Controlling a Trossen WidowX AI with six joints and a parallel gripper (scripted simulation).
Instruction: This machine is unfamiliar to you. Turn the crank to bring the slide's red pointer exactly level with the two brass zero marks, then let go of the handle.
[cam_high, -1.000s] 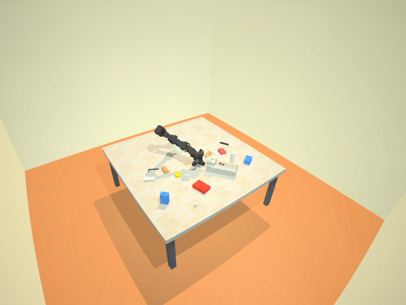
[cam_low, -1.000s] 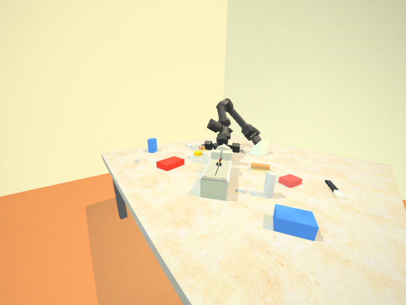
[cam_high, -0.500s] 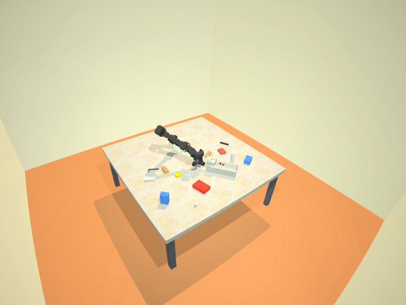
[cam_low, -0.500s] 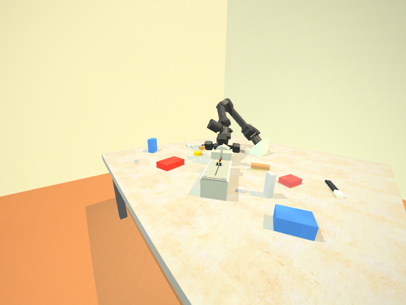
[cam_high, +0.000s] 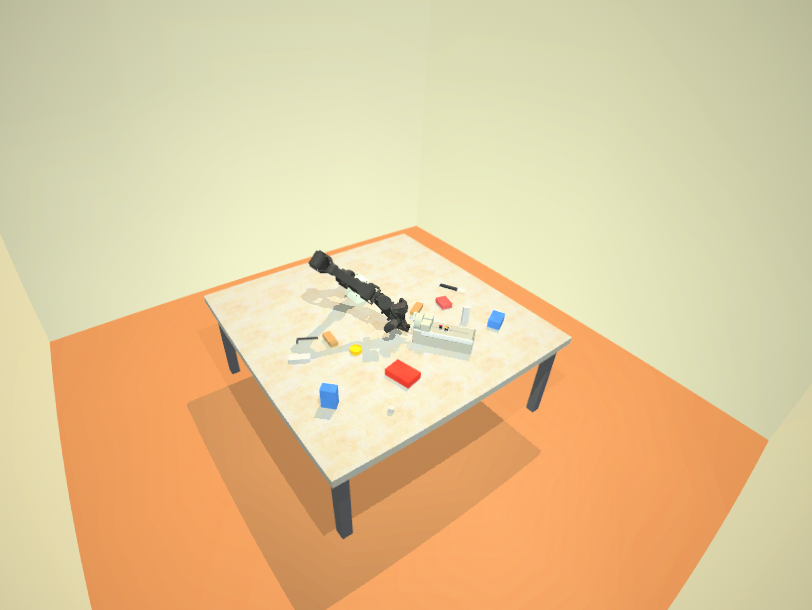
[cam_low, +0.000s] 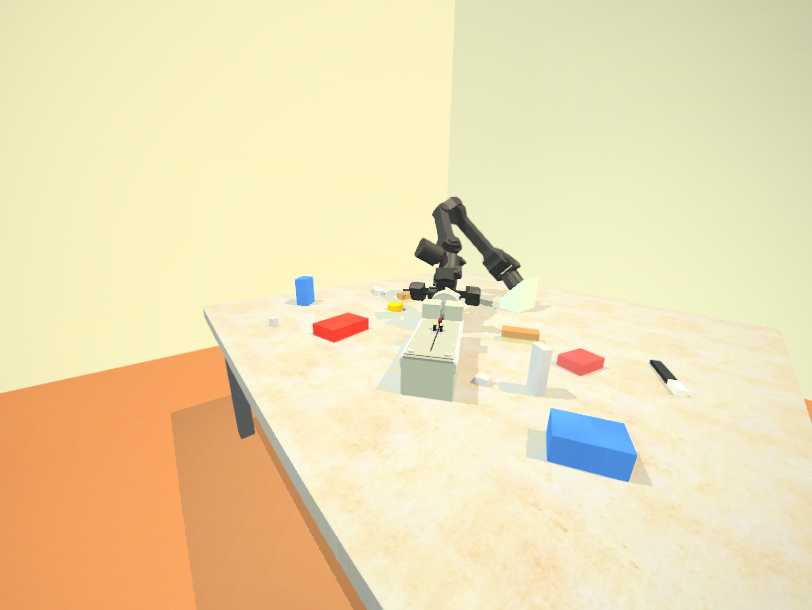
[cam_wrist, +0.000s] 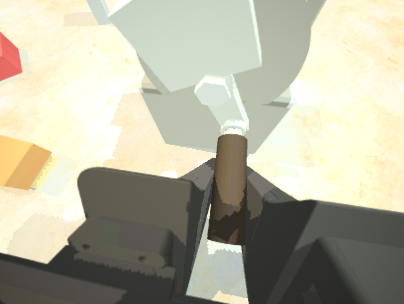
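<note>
The pale grey-green machine (cam_high: 443, 340) (cam_low: 427, 378) (cam_wrist: 200, 45) stands on the table. Its crank arm (cam_wrist: 233, 107) carries a brown cylindrical handle (cam_wrist: 231, 162). My gripper (cam_high: 403, 327) (cam_wrist: 225, 165) is shut on this handle, one finger on each side, at the machine's crank end. The handle is hidden in the top and exterior views. On the slide's top, the tiny red pointer (cam_high: 440, 326) (cam_low: 439, 320) shows close to the brass marks (cam_high: 447, 328), seemingly a little toward the crank end. It is too small to tell the exact gap.
A red block (cam_high: 402, 373) (cam_low: 340, 326) lies beside the machine. A white upright block (cam_low: 538, 369), a small white cube (cam_low: 482, 379) and an orange block (cam_low: 520, 333) (cam_wrist: 20, 162) stand on its other side. A large blue block (cam_high: 496, 319) (cam_low: 590, 444) lies past its far end.
</note>
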